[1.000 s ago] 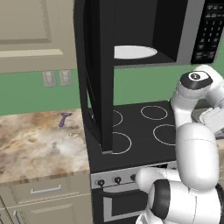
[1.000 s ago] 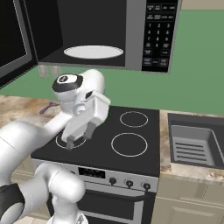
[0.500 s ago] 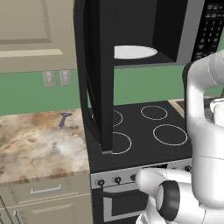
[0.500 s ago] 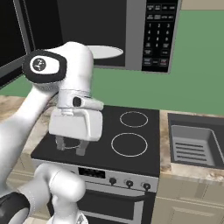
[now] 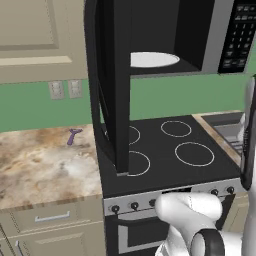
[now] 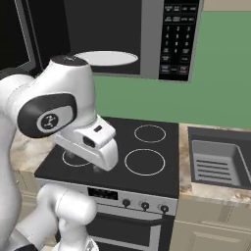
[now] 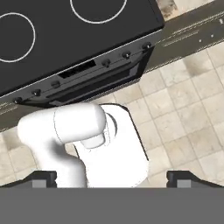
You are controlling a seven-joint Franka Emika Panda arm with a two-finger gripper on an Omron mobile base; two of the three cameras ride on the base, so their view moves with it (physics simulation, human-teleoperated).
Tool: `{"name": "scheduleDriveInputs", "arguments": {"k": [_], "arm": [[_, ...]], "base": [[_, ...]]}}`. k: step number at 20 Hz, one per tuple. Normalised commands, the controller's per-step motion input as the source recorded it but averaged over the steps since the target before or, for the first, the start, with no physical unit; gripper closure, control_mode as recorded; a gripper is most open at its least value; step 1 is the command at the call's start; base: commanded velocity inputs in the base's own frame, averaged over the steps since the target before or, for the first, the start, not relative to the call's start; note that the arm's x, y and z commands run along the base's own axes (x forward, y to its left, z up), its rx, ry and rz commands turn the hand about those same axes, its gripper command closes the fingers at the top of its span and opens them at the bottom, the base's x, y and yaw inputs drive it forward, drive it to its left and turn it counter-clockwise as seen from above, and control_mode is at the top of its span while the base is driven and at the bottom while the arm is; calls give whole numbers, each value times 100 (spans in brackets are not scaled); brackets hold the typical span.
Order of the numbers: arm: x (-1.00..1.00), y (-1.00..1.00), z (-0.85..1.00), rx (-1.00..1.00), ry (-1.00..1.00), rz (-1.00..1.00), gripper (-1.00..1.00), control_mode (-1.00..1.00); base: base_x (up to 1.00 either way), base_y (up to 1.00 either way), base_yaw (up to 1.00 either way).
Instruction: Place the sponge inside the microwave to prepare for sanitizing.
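Item, far left: counter (image 5: 35, 170) bearing a small purple object (image 5: 74, 136), unchanged.
Item, centre: microwave (image 5: 200, 30), door (image 5: 112, 75) standing open, white turntable plate (image 5: 152, 59) bare.
Item, below: stove (image 5: 175, 150).
Item, near right: arm, swung round within the last second. Its gripper (image 7: 111, 177) now looks down past the oven front to the floor, fingers spread wide, nothing between them.
Sponge: whereabouts cannot be told. Judged: pickup not yet made.

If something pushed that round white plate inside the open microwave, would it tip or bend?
Probably neither. The white plate looks thin, flat and rigid, so bending seems unlikely. It lies level on the floor of the microwave, so a push would more likely slide or spin it than tip it.
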Motion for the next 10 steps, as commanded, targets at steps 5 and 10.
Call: {"name": "scheduleDriveInputs", "arguments": {"k": [5,10], "arm": [[62,10,-56,0,-65,28,-100,-100],[52,0,-4,-5,-11,6,-100,-100]], "base": [[0,0,0],[0,0,0]]}}
